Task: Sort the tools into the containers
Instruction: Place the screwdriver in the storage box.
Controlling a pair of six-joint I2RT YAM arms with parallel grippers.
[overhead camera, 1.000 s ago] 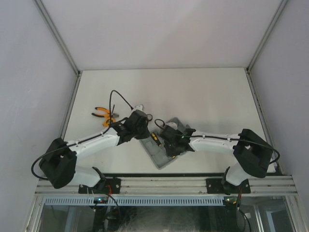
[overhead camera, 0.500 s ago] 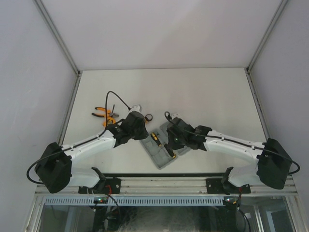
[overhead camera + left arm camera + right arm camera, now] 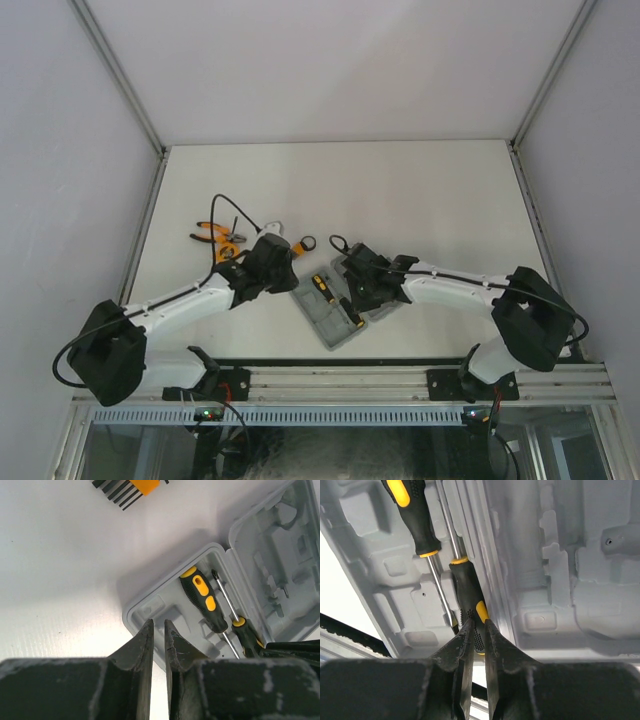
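The grey case (image 3: 330, 328) lies open near the front edge. One yellow-and-black screwdriver (image 3: 205, 600) rests in a moulded slot of its left half. The other screwdriver (image 3: 467, 587) lies beside it, along the hinge. My right gripper (image 3: 478, 622) hovers just over that second handle, jaws a narrow gap apart and not clamping it. My left gripper (image 3: 158, 625) hangs over the case's left corner (image 3: 145, 612), slightly open with nothing between its fingers. The orange-and-black hex-key set (image 3: 298, 246) and the orange-handled pliers (image 3: 212, 234) lie on the table behind the case.
The case's right half (image 3: 560, 580) shows bare moulded compartments. The two wrists (image 3: 268, 262) (image 3: 368, 275) sit close together above the case. The metal rail (image 3: 340, 380) runs just in front of it.
My right gripper's jaws have parted slightly and the second screwdriver now lies in the case. The left gripper has drifted a little to the left, uncovering the hex-key set.
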